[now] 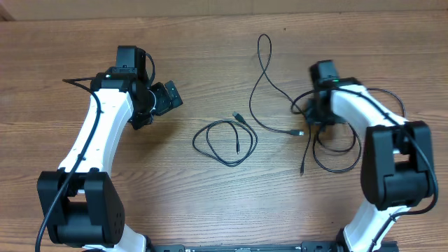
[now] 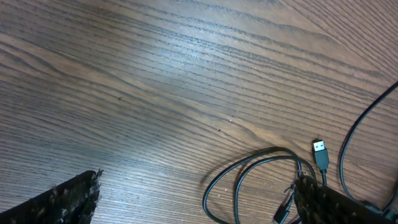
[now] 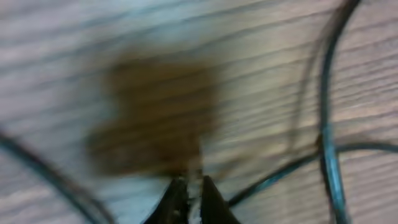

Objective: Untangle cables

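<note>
Right gripper [image 3: 194,198] tips sit at the wrist view's bottom edge: all but closed, a sliver between them, nothing visibly pinched. Blur is heavy, so a thin strand could be hiding there. Cables [image 3: 324,124] run just beside it on the table [image 3: 155,37]. Overhead: it's over the loops [image 1: 315,152] by the right arm; a long strand [image 1: 251,105] snakes away, and a separate coil [image 1: 239,140] lies mid-table. Left gripper [image 2: 199,182] is wide open and empty, with the coil near one finger [image 2: 336,205]. Suggest gripping one strand near its plug [image 1: 299,131] and drawing it out low and slow while the left pins the rest.
</note>
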